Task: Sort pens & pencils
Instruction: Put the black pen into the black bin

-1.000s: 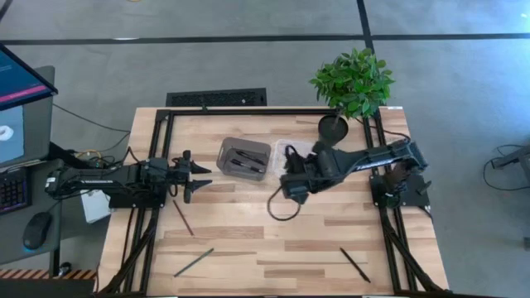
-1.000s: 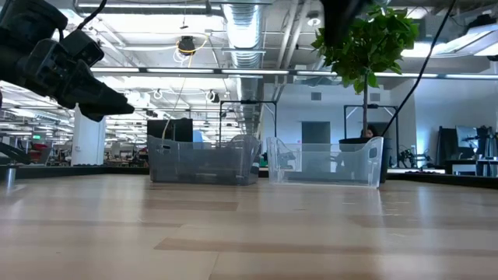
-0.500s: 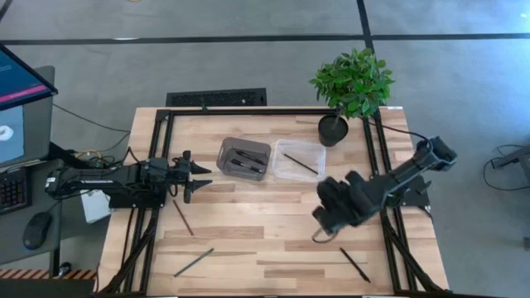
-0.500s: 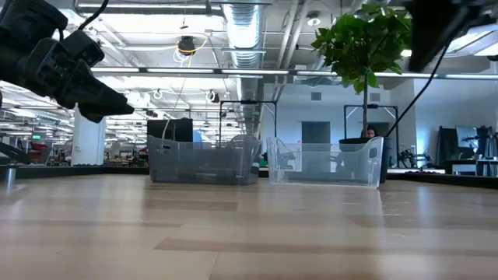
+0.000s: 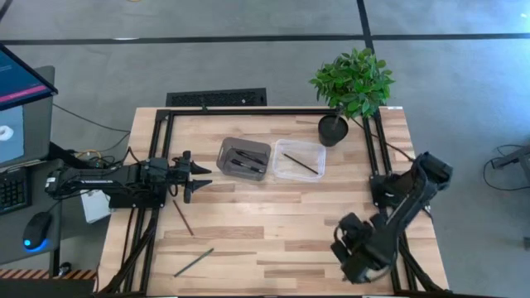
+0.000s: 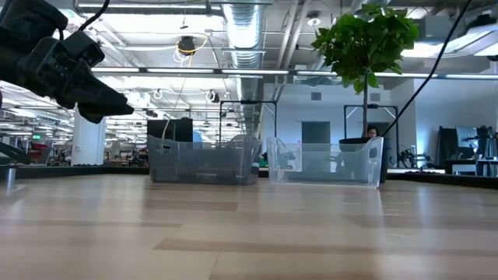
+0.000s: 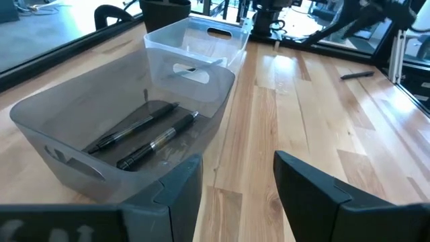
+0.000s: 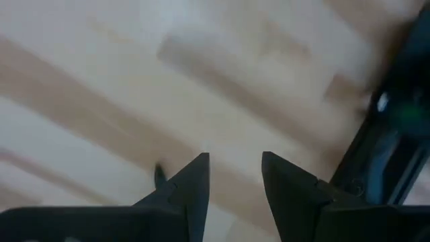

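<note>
My right gripper [image 5: 354, 251] [image 8: 235, 161] hangs open over the table's near right corner, fingers pointing down. A short dark stub [image 8: 159, 176] shows beside one finger; a black pen [image 7: 356, 75] lies in that area. My left gripper [image 5: 199, 178] [image 7: 235, 181] [image 6: 78, 66] waits open at the left, level, facing the grey tray [image 5: 232, 149] [image 7: 60, 128], which holds two pens [image 7: 144, 131]. The clear tray [image 5: 313, 151] beside it holds one pencil [image 5: 300, 163]. Two more pencils, one brownish [image 5: 182, 217] and one grey [image 5: 193, 262], lie flat on the table's near left part.
A potted plant [image 5: 352, 87] stands at the far right corner, just behind the clear tray. The black frame rails [image 5: 157, 240] run along the table's left and right sides. Bare wood [image 5: 273, 223] lies between the trays and the near edge.
My right gripper has swung from over the clear tray toward the table's near right corner, and now stands over the spot where the black pen lay. As the arm left the clear tray, a pencil lying in it came into view.
</note>
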### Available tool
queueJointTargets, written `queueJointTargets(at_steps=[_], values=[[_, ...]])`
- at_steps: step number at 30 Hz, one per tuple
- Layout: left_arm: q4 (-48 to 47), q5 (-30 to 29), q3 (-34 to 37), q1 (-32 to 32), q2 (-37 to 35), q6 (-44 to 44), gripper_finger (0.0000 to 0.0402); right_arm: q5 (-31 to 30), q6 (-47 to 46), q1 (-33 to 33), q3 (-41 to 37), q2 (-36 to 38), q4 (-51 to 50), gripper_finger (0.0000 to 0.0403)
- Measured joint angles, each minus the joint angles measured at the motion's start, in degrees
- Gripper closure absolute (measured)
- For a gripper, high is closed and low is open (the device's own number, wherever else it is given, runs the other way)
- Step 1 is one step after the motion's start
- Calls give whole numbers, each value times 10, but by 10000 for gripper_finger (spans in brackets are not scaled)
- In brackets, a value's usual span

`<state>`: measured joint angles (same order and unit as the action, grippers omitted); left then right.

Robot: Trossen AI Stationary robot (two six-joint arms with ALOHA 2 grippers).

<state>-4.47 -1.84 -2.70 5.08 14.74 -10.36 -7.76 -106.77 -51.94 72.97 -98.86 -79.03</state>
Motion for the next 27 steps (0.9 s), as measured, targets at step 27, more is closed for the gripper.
queueJointTargets(at_steps=[27], values=[[0, -4, 0, 0, 0, -30, 228, 138, -237, -144, 0, -109, 245, 243]])
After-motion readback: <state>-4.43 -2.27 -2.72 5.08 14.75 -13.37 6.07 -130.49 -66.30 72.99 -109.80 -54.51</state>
